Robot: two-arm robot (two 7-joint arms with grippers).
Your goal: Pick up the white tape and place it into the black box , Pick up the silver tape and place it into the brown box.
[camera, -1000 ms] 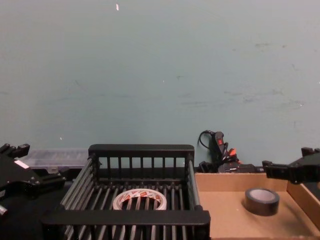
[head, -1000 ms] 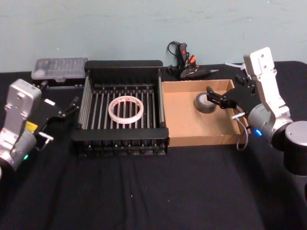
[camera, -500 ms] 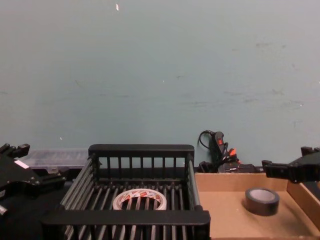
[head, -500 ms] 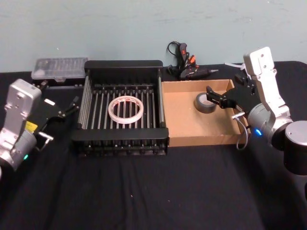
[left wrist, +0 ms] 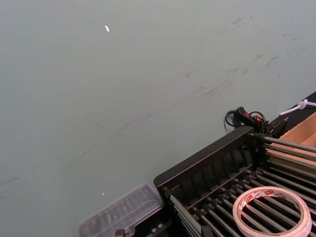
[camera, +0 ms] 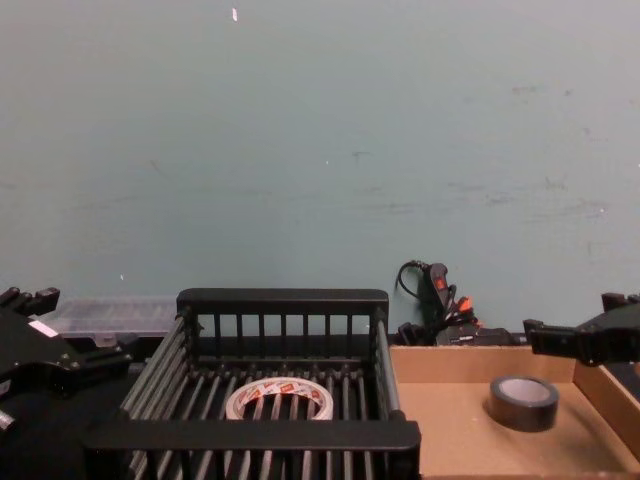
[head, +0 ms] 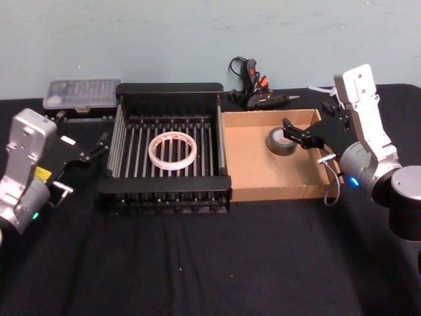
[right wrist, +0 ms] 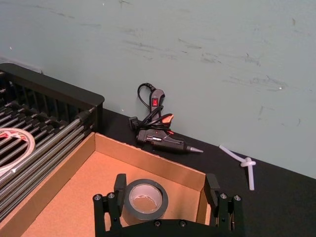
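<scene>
The white tape (head: 172,151) lies flat on the slatted floor of the black box (head: 164,185), also seen as white tape (camera: 279,401) and white tape (left wrist: 272,211). The silver tape (head: 281,141) rests on the floor of the brown box (head: 256,164), near its far right corner. My right gripper (head: 308,122) hovers open over that corner, and the silver tape (right wrist: 144,197) sits just beyond its spread fingers (right wrist: 120,185). My left gripper (head: 82,130) hangs open to the left of the black box, holding nothing.
A black glue gun (head: 253,89) lies behind the boxes by the wall. A clear plastic case (head: 82,93) sits at the back left. White glue sticks (right wrist: 243,162) lie right of the glue gun. Black cloth covers the table's front half.
</scene>
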